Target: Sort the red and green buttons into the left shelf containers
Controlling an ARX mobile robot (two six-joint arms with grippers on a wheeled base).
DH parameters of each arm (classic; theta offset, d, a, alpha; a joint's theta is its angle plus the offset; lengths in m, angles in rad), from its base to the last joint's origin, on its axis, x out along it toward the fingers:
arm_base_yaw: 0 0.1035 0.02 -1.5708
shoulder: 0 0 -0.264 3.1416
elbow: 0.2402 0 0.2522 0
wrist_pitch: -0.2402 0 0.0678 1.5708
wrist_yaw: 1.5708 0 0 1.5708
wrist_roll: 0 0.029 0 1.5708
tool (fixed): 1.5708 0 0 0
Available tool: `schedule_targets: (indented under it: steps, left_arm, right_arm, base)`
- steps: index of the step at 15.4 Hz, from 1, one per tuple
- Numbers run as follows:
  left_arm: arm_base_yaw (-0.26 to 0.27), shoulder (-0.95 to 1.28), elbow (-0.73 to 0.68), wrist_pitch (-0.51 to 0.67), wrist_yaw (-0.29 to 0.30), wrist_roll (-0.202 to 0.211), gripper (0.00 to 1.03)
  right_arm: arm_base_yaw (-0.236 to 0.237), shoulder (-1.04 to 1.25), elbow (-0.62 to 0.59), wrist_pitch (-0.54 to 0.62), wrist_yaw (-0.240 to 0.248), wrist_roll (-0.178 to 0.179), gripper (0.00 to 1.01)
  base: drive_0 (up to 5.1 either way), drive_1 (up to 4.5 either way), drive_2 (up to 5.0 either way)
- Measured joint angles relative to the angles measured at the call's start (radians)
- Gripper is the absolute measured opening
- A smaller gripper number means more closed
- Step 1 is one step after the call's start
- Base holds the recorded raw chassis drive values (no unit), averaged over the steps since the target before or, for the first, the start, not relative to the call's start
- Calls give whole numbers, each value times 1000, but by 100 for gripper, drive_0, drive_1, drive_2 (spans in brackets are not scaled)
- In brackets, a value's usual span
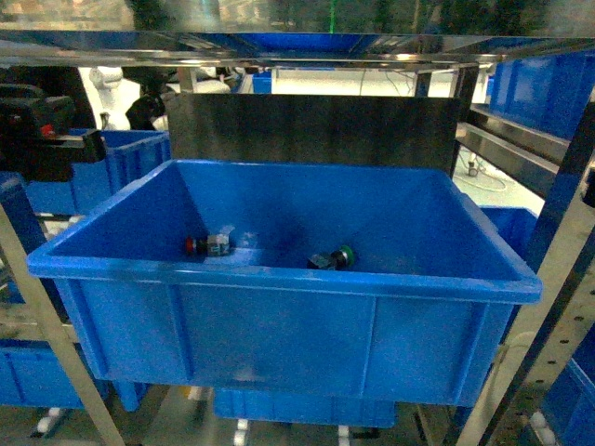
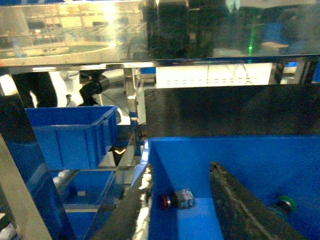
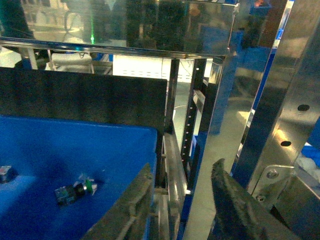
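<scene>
Both tools open, empty | red button [image 1: 206, 245] cap left | green button [image 1: 333, 258] cap right

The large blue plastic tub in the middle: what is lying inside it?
Inside the large blue plastic tub lie a red-capped push-button switch at left and a green-capped push-button switch at right, apart from each other. The tub's near wall hides the closest part of the floor.

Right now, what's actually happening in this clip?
Nothing is being held. A large blue tub sits on the shelf in front of the robot, with the red button and the green button lying apart on its floor. Both wrist views show open jaws: the left gripper points nearly level beside the tub's left side, while the right gripper is at the tub's right edge. Other blue containers wait on the left.
</scene>
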Motion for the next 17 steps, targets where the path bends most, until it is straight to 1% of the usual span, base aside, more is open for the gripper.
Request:
schedule_targets:
  steps: [1, 2, 3, 5, 7, 8, 9, 10, 11, 12, 17]
  left_arm:
    - [6, -82, -72, -71, 17, -6, 18]
    - [14, -125, -116, -72, 23, -12, 8]
    - [31, -202, -168, -73, 31, -20, 2]
    - [43, -279, -220, -85, 36, -21, 2]
    - [51, -357, -286, -124, 58, -21, 2]
    - [91, -404, -313, -143, 107, -22, 2]
    - [116, -462, -338, -168, 103, -23, 2]
    - [115, -514, -360, -192, 106, -22, 2]
    - [109, -560, -379, -224, 113, -22, 2]
    - [108, -598, -395, -253, 113, -22, 2]
    - [108, -803, -445, -402, 112, -22, 2]
  right_arm:
    - [-17, -62, -68, -8, -26, 1, 21]
    - [-29, -97, -105, -16, -39, 1, 11]
    - [-51, -151, -148, -31, -53, 1, 1]
    - [-71, -236, -200, -54, -72, 3, 2]
    - [-87, -325, -249, -98, -92, 3, 2]
    - [-97, -370, -272, -125, -105, 3, 2]
    - [-109, -429, -297, -160, -112, 3, 2]
    - [-132, -478, -314, -192, -142, 3, 2]
    - [-173, -531, -328, -225, -187, 3, 2]
    - [-188, -572, -340, -256, -185, 4, 2]
    - [-186, -775, -378, -415, -191, 4, 2]
  base:
    - [0, 0, 0]
    - [0, 0, 0]
    - [0, 0, 0]
    - [0, 0, 0]
    - [0, 0, 0]
    - [0, 0, 0]
    - [0, 0, 0]
    - [0, 0, 0]
    - [0, 0, 0]
    - [0, 0, 0]
    - [0, 0, 0]
